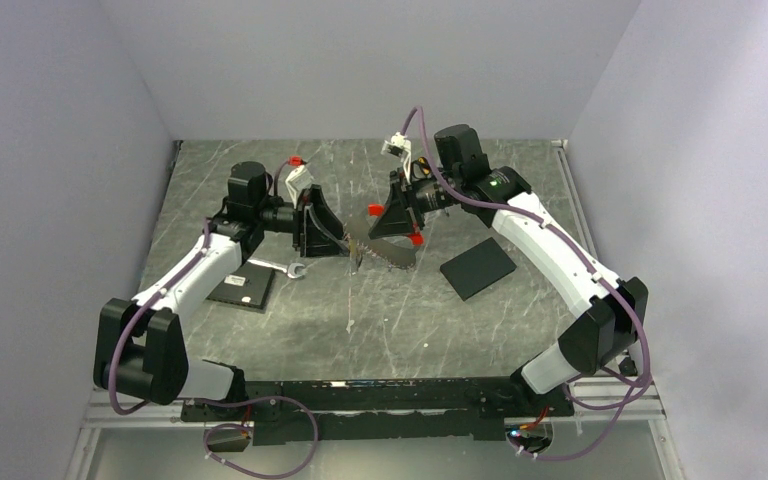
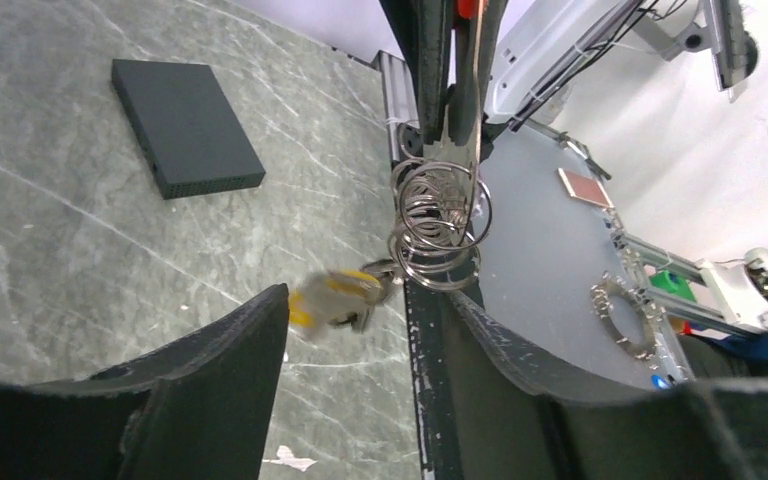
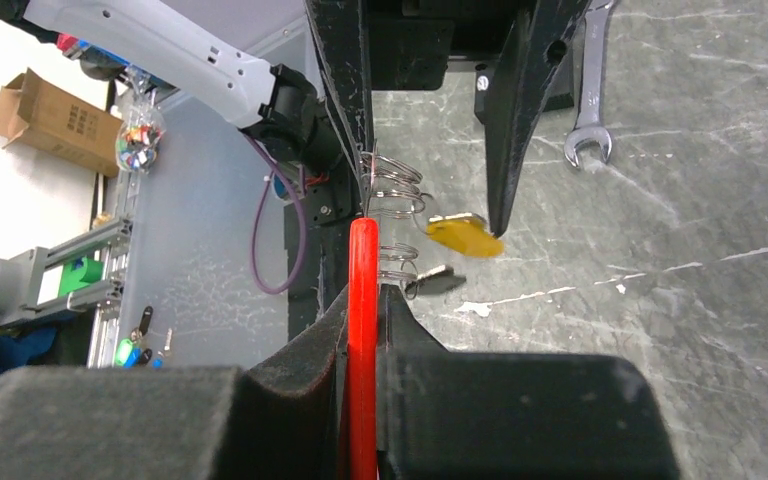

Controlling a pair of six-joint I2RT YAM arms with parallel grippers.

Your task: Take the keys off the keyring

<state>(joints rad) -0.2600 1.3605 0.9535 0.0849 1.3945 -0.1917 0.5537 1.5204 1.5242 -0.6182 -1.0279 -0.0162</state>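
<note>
1. Keyring (image 2: 440, 220) — a stack of thin wire coils held off the desk (image 1: 380, 330), midway between the two claws. The keys (image 2: 340, 298) dangle from its lower turns.
2. Right claw (image 3: 365, 292): closed tight on the red strip (image 3: 363, 250), so it carries the whole bunch.
3. Left claw (image 2: 365, 300): wide open, one finger on either side of the bunch, gripping nothing.
4. Handling: light, hard, slick metal. The coils look springy and will likely resist prying, and the keys probably swing. Best hold — a key's flat head, such as the yellow key (image 3: 465, 236), pinched across its faces and worked round the coil.
5. Surroundings: a wrench (image 1: 295, 269) and a black box (image 1: 477, 267) lie on the desk, well apart, and neither obstructs. The only crowding is the fingers close around the ring.
</note>
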